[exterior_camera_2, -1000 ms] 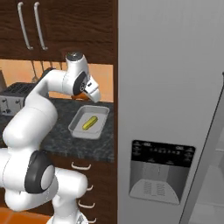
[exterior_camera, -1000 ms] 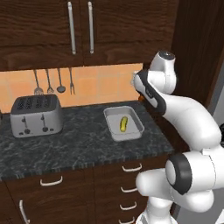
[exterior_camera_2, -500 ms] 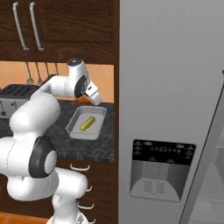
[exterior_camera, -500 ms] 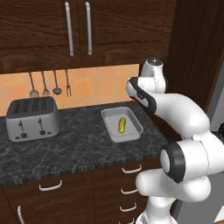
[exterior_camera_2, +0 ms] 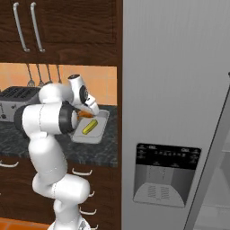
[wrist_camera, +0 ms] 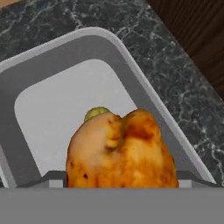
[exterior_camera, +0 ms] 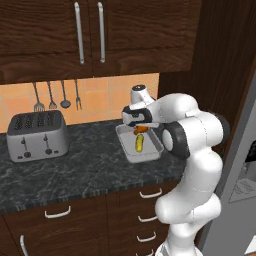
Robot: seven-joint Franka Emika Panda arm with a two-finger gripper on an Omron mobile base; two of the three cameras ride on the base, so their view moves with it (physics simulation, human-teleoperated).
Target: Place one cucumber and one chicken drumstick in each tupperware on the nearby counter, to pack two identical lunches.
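Hand view: chicken drumstick (wrist_camera: 120, 151) held over the tupperware (wrist_camera: 131, 70), ready to drop.

Nearest the camera, the drumstick fills the foreground, apparently clamped in the gripper (exterior_camera: 140, 129), whose tips show on either side of the meat. Just beyond and below it the cucumber (wrist_camera: 96, 113) peeks out, lying inside the tray, and past that the tray's far rim and the speckled worktop (wrist_camera: 183, 83). In the left base view the gripper hangs just above the tray's back end, with the cucumber toward the middle. My worry: the drumstick sits near the rim, so a release from here could land it on the edge and let it roll onto the worktop, or knock the cucumber askew. Beyond, a toaster (exterior_camera: 35, 135) stands well apart.
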